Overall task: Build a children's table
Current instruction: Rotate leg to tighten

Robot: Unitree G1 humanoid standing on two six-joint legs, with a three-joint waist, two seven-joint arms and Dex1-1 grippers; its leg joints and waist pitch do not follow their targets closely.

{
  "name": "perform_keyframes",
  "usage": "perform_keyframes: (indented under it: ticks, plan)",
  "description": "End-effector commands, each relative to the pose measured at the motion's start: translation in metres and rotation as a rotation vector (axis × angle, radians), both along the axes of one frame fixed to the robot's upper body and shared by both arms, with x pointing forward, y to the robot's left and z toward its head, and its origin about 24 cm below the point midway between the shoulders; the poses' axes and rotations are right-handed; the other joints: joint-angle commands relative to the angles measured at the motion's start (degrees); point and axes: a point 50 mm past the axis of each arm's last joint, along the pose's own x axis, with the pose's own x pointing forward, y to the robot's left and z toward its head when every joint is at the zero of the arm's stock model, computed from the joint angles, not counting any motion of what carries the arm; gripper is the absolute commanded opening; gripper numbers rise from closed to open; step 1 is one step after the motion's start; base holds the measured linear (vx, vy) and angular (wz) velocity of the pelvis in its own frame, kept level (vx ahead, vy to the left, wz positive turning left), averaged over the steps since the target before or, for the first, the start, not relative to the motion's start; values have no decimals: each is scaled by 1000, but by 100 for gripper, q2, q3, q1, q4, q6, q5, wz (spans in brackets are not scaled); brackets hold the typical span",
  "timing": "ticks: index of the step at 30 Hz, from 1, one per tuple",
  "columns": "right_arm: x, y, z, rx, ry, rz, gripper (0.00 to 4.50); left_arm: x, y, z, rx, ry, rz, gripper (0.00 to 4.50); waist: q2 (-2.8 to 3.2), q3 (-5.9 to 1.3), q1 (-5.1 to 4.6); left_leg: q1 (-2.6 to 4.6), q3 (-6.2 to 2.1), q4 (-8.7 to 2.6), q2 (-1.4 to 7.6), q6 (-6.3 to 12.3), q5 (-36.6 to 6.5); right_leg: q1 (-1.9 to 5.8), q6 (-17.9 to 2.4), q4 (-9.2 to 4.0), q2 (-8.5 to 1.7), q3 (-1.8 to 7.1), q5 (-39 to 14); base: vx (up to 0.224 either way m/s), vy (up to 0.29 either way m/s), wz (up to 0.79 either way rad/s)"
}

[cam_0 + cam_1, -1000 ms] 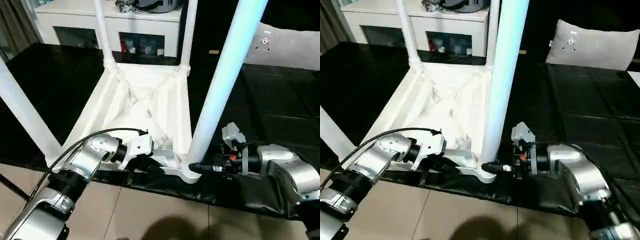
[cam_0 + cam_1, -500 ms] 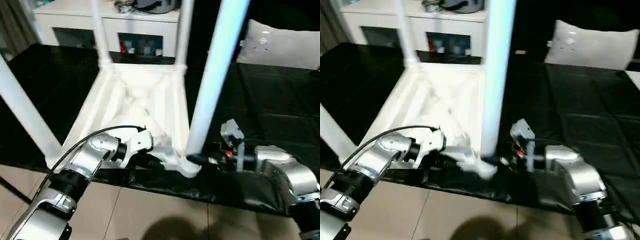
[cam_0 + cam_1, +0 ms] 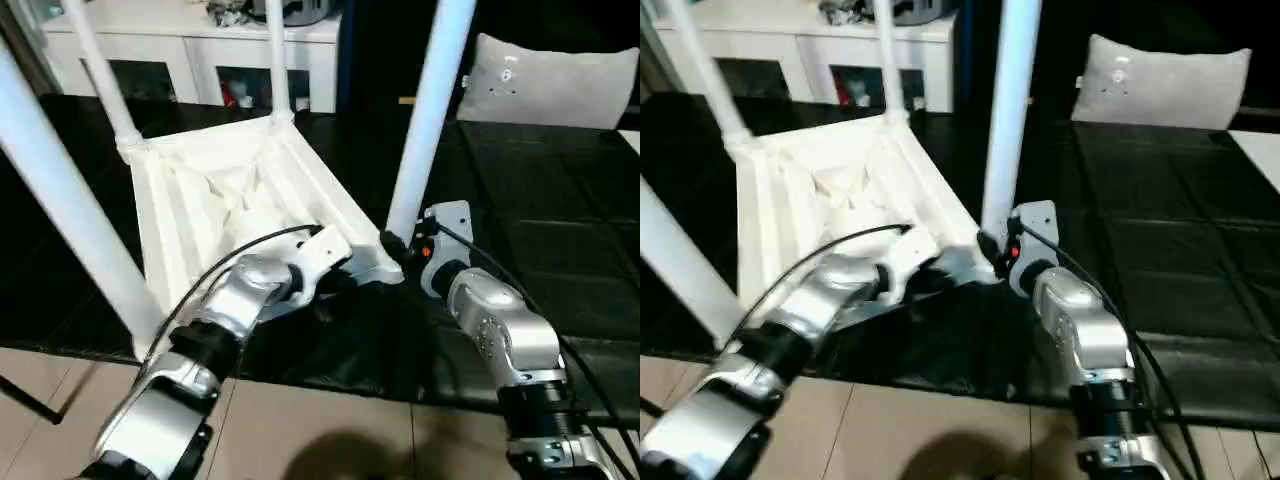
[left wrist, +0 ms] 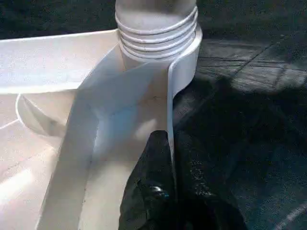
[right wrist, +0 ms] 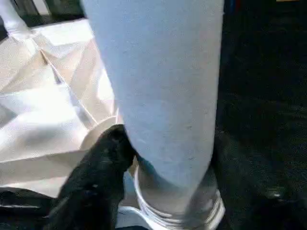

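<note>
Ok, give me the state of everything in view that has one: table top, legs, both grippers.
White plastic square table top: upside down on the black mat, ribbed underside up.
White tapered tubular legs: four, standing up from the corner sockets.
Left gripper: shut on the table top's rim beside a corner socket.
Right gripper: around the base of the near right leg, one finger against it.

A white cabinet (image 3: 200, 45) with glass doors stands at the back, a grey pillow (image 3: 555, 85) lies on black sheeting (image 3: 560, 220), above tan floor tiles (image 3: 330, 430).
</note>
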Motion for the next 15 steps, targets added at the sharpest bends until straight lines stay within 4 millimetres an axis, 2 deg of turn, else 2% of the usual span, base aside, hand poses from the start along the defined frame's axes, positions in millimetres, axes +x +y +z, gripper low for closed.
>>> perform_keyframes:
  ticks: [1,3,4,5,6,8,9,10,11,12,14,15]
  plan:
    - [-10,23,6,51,-40,166,303,0,-5,0,-23,-36,8,0,-131,-334,41,-89,-94,-370,209,482,-585,326,-390,-396,-419,358,-1956,0,0,0]
    - [-15,15,7,44,-59,207,322,-1,1,0,-12,-55,-14,0,-93,-337,81,-84,-84,-362,213,582,-533,326,-412,-399,-417,366,-1896,0,0,0]
    - [-20,7,8,29,-64,248,333,-2,5,0,-12,-70,-44,0,-123,-327,105,-92,-82,-367,208,613,-555,344,-368,-405,-415,363,-1947,0,0,0]
    - [-22,3,9,22,-64,268,333,-3,6,-1,-13,-75,-58,0,-110,-329,106,-87,-81,-370,213,621,-578,336,-367,-396,-414,364,-1978,0,0,0]
    - [-23,-2,9,9,-64,286,350,-4,9,-1,-17,-76,-85,0,-123,-309,110,-93,-78,-377,207,634,-671,343,-290,-428,-412,354,-2141,0,0,0]
    - [-25,-11,8,-8,-63,325,365,-6,15,-3,-14,-68,-112,0,-57,-287,85,-77,-82,-373,180,559,-894,324,-185,-487,-410,325,-2520,0,0,0]
    - [-27,-16,7,-23,-63,350,373,-8,18,-5,-11,-63,-126,0,-57,-279,45,-59,-69,-362,159,522,-1013,296,-107,-546,-395,310,-2751,0,0,0]
    - [-29,-21,7,-48,-64,378,373,-10,20,-5,-10,-55,-149,0,-66,-283,49,-53,-72,-356,153,510,-1043,297,-67,-548,-392,301,-2831,0,0,0]
    - [-31,-28,8,-76,-65,408,393,-12,23,-5,-10,-46,-178,0,-66,-273,51,-41,-69,-356,158,511,-1076,281,-29,-568,-390,300,-2966,0,0,0]
    - [-33,-34,9,-84,-65,426,393,-14,25,-5,-9,-42,-203,0,-93,-273,57,-43,-76,-362,171,517,-1096,281,-18,-562,-399,297,-3035,0,0,0]
    - [-35,-46,11,-100,-63,468,407,-18,31,-6,2,-32,-253,0,-71,-284,58,-52,-89,-371,195,530,-1092,276,-38,-550,-400,304,-2948,0,0,0]
    - [-37,-52,12,-115,-56,499,420,-20,34,-6,11,-26,-283,0,-89,-284,57,-51,-88,-370,201,543,-1078,275,-53,-546,-397,312,-2896,0,0,0]
